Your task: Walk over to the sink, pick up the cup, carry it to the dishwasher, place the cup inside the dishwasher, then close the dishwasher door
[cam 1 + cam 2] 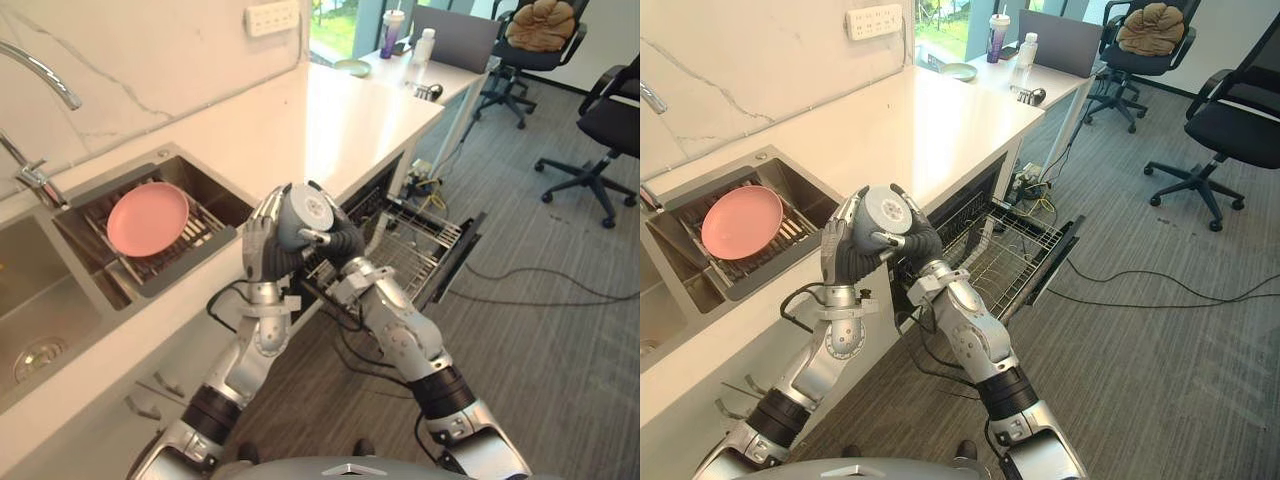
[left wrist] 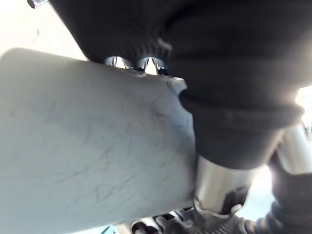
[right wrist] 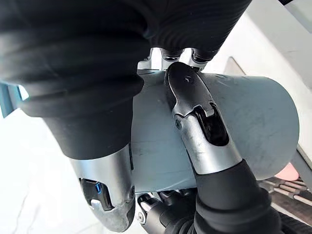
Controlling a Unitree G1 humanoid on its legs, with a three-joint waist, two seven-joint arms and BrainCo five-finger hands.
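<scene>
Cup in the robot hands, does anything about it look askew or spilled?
The cup lies tilted on its side, one round end facing the head camera, held by the left robot hand, with the right robot hand open around it, by the open dishwasher. No spill shows.

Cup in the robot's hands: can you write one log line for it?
cup: held in the air | left hand: shut on cup | right hand: open against cup | dishwasher: open, rack out
</scene>
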